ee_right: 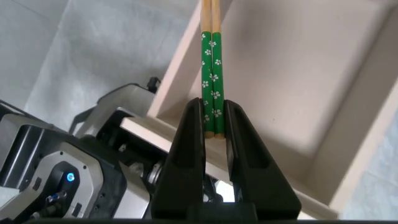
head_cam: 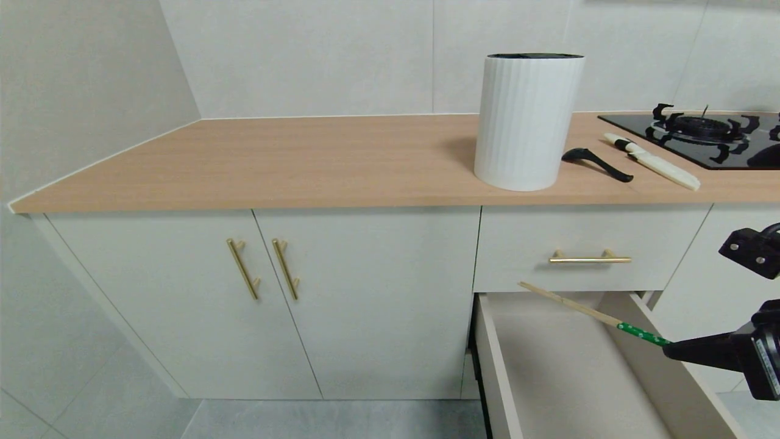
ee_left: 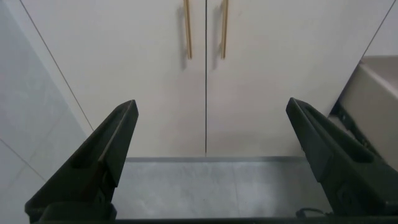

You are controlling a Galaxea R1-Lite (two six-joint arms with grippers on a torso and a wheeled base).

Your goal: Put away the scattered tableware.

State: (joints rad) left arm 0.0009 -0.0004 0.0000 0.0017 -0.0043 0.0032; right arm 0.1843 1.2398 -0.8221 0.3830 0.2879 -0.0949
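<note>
A pair of wooden chopsticks (head_cam: 585,310) with green flowered ends (ee_right: 212,68) is held by my right gripper (head_cam: 673,349), which is shut on the green ends (ee_right: 212,121). They slant over the open lower drawer (head_cam: 548,366), tips toward the cabinet front. On the counter lie a black spoon (head_cam: 597,162) and a cream knife (head_cam: 652,161) beside a tall white ribbed holder (head_cam: 525,122). My left gripper (ee_left: 211,149) is open, low in front of the double cabinet doors (ee_left: 205,74), with nothing between its fingers.
A black gas hob (head_cam: 701,137) sits at the counter's right end. A shut drawer with a brass handle (head_cam: 590,260) is above the open one. The doors carry two brass handles (head_cam: 262,268). The counter's left half (head_cam: 274,158) is bare wood.
</note>
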